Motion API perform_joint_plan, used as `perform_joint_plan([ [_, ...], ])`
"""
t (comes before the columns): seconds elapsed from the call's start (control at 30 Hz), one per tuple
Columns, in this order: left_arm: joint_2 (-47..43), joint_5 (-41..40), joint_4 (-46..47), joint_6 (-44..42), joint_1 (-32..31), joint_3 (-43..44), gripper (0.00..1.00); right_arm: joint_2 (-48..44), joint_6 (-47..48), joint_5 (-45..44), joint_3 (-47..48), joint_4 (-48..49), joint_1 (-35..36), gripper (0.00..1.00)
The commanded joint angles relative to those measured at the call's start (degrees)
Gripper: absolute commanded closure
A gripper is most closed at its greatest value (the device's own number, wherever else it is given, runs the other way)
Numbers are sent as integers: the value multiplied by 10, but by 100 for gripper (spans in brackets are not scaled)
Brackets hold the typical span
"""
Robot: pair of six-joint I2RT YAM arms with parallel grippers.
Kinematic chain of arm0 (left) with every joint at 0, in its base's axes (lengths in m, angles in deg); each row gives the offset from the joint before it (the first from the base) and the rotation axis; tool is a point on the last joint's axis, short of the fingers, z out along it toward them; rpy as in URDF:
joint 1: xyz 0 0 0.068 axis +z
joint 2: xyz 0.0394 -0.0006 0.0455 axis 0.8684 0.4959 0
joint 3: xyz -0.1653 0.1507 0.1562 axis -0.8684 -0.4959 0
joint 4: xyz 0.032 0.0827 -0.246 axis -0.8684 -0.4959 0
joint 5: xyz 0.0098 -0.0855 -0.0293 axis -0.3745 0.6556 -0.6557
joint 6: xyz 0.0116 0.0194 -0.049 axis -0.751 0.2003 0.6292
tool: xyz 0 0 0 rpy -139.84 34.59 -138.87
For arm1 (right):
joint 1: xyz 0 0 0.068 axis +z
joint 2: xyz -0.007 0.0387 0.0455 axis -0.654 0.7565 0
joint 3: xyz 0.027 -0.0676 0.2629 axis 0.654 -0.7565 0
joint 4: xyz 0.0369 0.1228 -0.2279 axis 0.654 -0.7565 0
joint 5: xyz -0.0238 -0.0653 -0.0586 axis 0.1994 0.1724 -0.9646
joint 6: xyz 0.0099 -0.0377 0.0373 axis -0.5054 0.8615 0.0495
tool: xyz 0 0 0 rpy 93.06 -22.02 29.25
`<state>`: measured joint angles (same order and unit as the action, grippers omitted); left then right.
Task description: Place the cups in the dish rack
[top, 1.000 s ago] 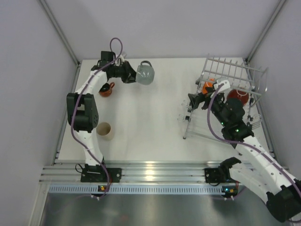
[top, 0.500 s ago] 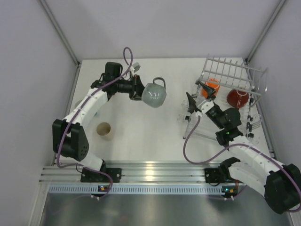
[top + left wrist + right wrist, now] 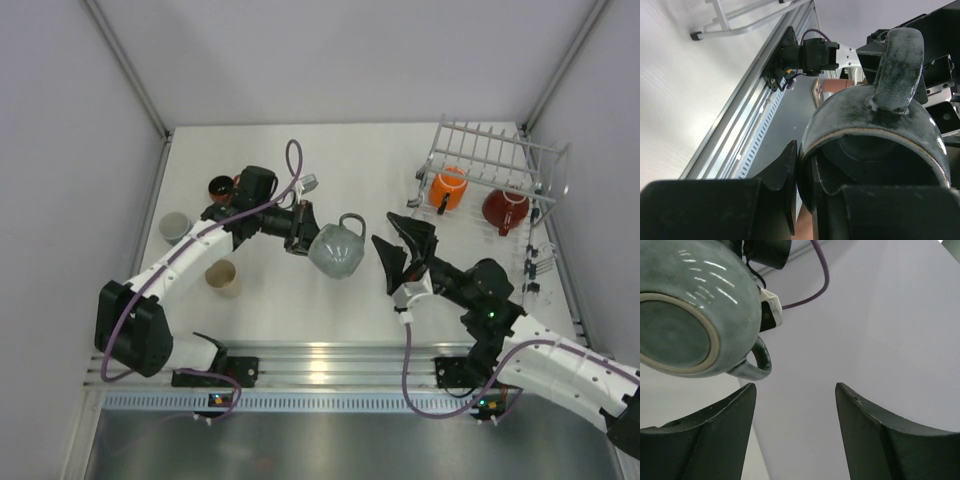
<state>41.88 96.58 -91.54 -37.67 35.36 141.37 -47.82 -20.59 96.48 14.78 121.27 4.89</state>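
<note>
Left gripper pinches the grey mug by its rim, aloft mid-table; right gripper gapes wide just right of it. Dish rack stands far right.

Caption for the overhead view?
Left hand holds grey mug near open right hand; orange mug and red mug sit in rack.

**Enclosure, as I see it on my overhead feed**

- White table: matte, evenly lit.
- Three plain pale-grey walls: back wall, left wall, right wall.
- Aluminium corner posts: one at each rear corner.
- Ribbed aluminium rail: runs along the near edge and catches glare.
- Brushed metal panel: below the rail.
</note>
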Motion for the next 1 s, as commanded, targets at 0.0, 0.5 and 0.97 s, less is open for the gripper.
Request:
perform_joint_plan([
  [0.0, -49, 42, 34, 23, -7, -1, 100, 11, 94, -76, -1, -55, 60, 35],
  [0.5, -101, 52, 34, 58, -26, -77, 100, 89, 220, -168, 5, -19, 146, 44],
  [0.97, -93, 68, 35, 94, -37, -98, 100, 125, 289, -167, -2, 4, 188, 49],
])
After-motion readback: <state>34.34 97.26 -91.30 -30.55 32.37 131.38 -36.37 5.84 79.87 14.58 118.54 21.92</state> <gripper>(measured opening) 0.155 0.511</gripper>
